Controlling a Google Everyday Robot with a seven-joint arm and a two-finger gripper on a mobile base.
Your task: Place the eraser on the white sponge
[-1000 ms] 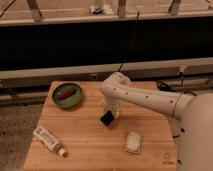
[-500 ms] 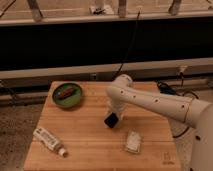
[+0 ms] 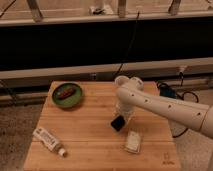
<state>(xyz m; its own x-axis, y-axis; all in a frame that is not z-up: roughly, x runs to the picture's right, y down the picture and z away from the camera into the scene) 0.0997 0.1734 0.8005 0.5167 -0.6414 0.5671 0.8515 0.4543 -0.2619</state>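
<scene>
The white sponge [image 3: 133,141] lies flat on the wooden table [image 3: 85,135] near its front right. My gripper [image 3: 120,120] hangs from the white arm [image 3: 160,102] over the table's middle right, just up and left of the sponge. A black eraser [image 3: 118,123] sits at the gripper's tip, held a little above the table surface.
A green bowl [image 3: 67,95] with a red-brown item inside stands at the back left. A white tube [image 3: 48,140] lies at the front left. Cables and a plug lie on the floor at the right [image 3: 172,92]. A dark wall runs behind the table.
The arm has swung to the right and forward, carrying the black eraser closer to the white sponge.
</scene>
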